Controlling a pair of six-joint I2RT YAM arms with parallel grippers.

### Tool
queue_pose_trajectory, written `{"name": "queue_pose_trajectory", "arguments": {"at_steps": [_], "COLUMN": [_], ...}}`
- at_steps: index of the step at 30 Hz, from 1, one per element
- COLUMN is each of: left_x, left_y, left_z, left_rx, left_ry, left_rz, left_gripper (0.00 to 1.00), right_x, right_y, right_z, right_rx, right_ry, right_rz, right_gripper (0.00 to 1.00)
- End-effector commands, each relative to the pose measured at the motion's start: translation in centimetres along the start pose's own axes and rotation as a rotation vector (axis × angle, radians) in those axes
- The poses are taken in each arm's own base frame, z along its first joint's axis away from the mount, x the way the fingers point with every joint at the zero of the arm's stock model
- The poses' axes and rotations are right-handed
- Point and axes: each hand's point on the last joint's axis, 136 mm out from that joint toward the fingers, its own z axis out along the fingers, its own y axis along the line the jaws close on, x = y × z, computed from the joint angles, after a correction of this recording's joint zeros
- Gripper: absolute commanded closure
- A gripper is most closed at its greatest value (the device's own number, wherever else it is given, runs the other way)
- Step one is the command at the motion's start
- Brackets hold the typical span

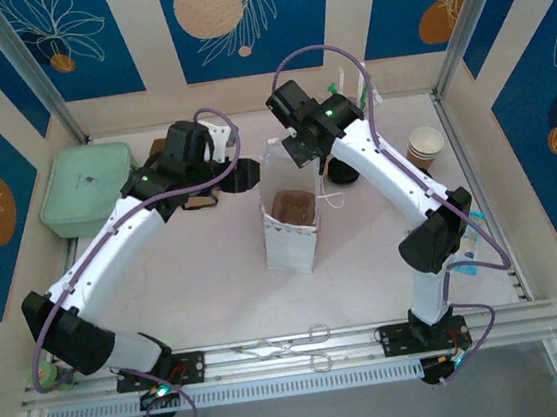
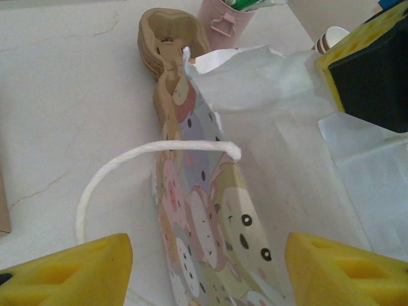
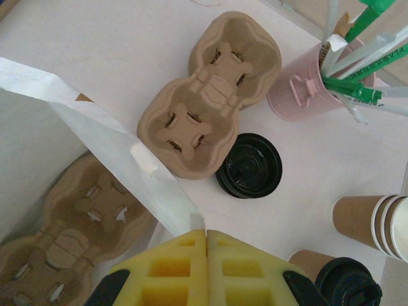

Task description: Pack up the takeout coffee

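The right pincer is pinched fully closed on the rim of the one white paper bag. Around it in its wrist view: one brown moulded-pulp carrier inside the bag at nine o'clock, a second carrier on the table at twelve, one round black plastic lid and one pink straw cup at one, and the single kraft-brown, black-lidded takeout coffee upright at four. The left pincer is spread wide astride the bag's patterned wall, gripping nothing.
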Motion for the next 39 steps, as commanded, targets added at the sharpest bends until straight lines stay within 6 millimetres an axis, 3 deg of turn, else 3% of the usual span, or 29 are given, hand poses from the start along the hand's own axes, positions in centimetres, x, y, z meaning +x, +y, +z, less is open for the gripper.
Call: {"name": "queue_pose_trajectory", "arguments": {"at_steps": [1, 9, 13, 15, 18, 21, 24, 28, 32, 34, 36, 39], "left_x": [0.2, 1.6, 1.9, 1.9, 1.7, 1.5, 1.4, 2.0, 2.7, 3.0, 3.3, 3.5], "left_y": [-0.4, -1.5, -1.9, -2.0, -2.2, -2.3, -2.6, -2.7, -2.9, -3.1, -3.3, -3.3], "left_z": [-1.1, -1.1, -0.9, -0.9, -1.2, -1.5, -1.5, -1.3, -1.1, -1.1, -1.4, -1.5], "left_rx": [0.03, 0.119, 0.144, 0.154, 0.158, 0.164, 0.178, 0.197, 0.216, 0.227, 0.228, 0.226], "left_ry": [-0.008, 0.005, 0.014, 0.016, 0.006, -0.004, -0.004, 0.004, 0.014, 0.02, 0.022, 0.02], "left_rz": [0.003, -0.065, -0.083, -0.089, -0.089, -0.093, -0.099, -0.125, -0.157, -0.164, -0.165, -0.165], "left_gripper": [0.35, 0.37, 0.39, 0.39, 0.39, 0.39, 0.39, 0.39, 0.4, 0.4, 0.4, 0.4], "right_x": [-1.4, -2.7, -3.1, -3.0, -2.6, -1.9, -1.0, 1.3, 5.0, 6.8, 8.9, 11.7], "right_y": [0.0, 0.8, 0.9, 0.8, 0.3, -0.4, -1.8, -6.1, -10.4, -12.0, -13.4, -14.9], "right_z": [-1.8, -1.5, -2.1, -3.0, -4.1, -5.2, -6.2, -6.6, -5.9, -5.5, -5.1, -4.0], "right_rx": [-0.026, -0.051, -0.054, -0.061, -0.075, -0.088, -0.069, -0.006, 0.028, 0.045, 0.075, 0.074], "right_ry": [-0.081, -0.097, -0.101, -0.103, -0.096, -0.088, -0.076, -0.024, 0.059, 0.085, 0.103, 0.133], "right_rz": [-0.001, -0.01, -0.002, 0.014, 0.043, 0.083, 0.142, 0.314, 0.517, 0.595, 0.67, 0.784], "right_gripper": [1.0, 0.99, 0.9, 0.77, 0.45, 0.32, 0.28, 0.22, 0.17, 0.13, 0.01, 0.01]}}
